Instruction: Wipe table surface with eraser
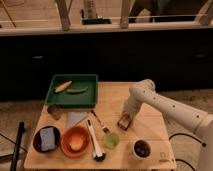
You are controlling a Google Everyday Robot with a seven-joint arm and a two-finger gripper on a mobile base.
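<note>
camera view, quick status. table surface is the big pale wood top, and its picture-left half is cluttered. the arm comes in from picture-right, elbows over the right edge and drops to mid-table. green tray sits at the far left corner with two small items in it. near the front edge there's an orange bowl, and just beside it a dark bowl holding a blue-grey pad. a grey cloth lies flat between tray and bowls. a brush lies beside the orange bowl, then a green cup and a white cup with something dark inside.

gripper is down at the tabletop, just right of centre. i read the jaws as open and empty. that small tan patch at the tip is bare wood between the fingers.

the relation that matters is that the eraser is not in the jaws yet. bare wood opens toward picture-right and the far edge. the green cup and brush are near on the picture-left front side.

my call: we're not in the wipe stroke yet. i'd sweep away from the cups and keep the pressure even. the risk is clipping the green cup.
</note>
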